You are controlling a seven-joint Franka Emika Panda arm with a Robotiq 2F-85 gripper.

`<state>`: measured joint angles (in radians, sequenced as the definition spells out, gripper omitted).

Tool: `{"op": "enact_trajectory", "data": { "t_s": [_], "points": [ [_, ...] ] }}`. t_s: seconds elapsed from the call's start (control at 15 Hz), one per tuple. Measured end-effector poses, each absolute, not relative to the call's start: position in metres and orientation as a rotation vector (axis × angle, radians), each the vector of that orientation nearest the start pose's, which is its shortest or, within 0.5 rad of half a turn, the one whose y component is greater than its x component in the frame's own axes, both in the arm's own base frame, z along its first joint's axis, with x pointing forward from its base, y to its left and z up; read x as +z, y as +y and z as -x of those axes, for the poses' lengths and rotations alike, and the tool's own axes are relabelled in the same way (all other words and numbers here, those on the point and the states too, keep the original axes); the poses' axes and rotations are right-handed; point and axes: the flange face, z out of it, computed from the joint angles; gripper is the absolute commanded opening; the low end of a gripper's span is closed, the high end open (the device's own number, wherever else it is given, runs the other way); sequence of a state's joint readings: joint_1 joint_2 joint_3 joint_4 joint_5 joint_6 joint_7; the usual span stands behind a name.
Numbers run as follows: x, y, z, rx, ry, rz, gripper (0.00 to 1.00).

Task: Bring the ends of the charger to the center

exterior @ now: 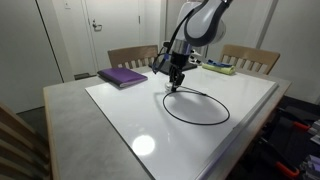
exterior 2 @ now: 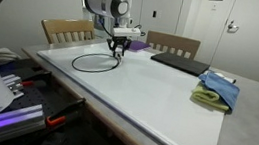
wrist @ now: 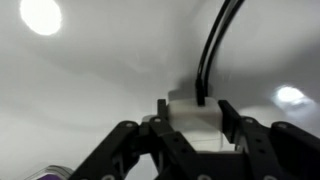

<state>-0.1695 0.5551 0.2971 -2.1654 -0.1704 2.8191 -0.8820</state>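
Glossy white board (exterior: 120,110) on grey table (exterior: 68,112); wooden chairs (exterior: 133,55), pale doors (exterior: 100,30) behind; gripper (exterior: 176,86) low over looped black charger (wrist: 210,50), jaws half-closed gripping its white plug head, held just off the board.

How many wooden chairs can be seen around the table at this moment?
3. The first chair behind the purple book, second chair at the next edge, behind the towels, third chair at the picture's near corner, partly cut off; others may be hidden.
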Motion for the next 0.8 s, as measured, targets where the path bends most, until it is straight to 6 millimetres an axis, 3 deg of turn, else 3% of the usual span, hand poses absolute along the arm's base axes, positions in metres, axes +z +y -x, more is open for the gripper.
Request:
{"op": "enact_trajectory", "data": {
  "t_s": [0.6,0.8],
  "points": [
    [0.156,0.13,-0.544,-0.254,-1.88,2.378,0.28],
    [0.153,0.135,-0.532,-0.218,-1.977,2.237,0.28]
  ]
}}
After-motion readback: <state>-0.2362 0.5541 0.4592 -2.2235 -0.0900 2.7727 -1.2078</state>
